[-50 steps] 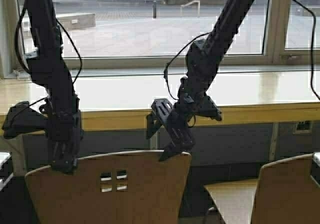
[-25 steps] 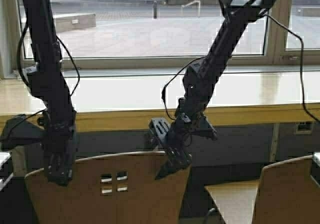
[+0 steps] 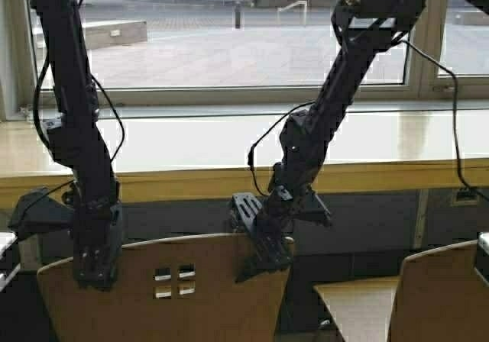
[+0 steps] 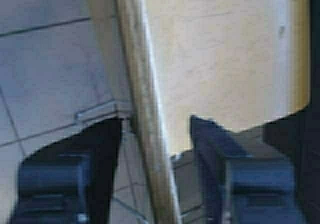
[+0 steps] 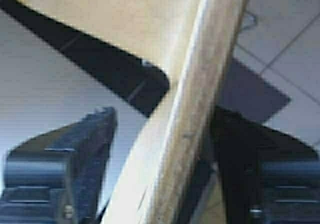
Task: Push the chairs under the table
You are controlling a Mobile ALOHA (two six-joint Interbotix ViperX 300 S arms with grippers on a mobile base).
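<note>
**Two end effectors astride one chair back, desk just ahead**

No brand, label or writing can be read anywhere.

Two chairs show. The near chair [image 3: 164, 288] stands front and centre, its backrest pierced by four small square cutouts [image 3: 173, 279] in a two-by-two cluster. The second chair [image 3: 416, 292] stands to the right, seat and backrest partly in view. Both sit short of the desk [image 3: 229, 180], whose thick yellowish front edge runs the full width beyond them.

The left end effector [image 3: 94, 269] is down on the left part of the near chair's top edge; the right end effector [image 3: 263, 259] is down on the right corner. Each wrist view shows the wooden edge passing between spread fingers [image 4: 215, 149] [image 5: 82, 139], with gaps showing beside it, so both are open around the backrest rather than clamped.

Behind the desk a window [image 3: 229, 44] looks onto a paved yard. Black cables [image 3: 260, 147] hang from the arms.
</note>
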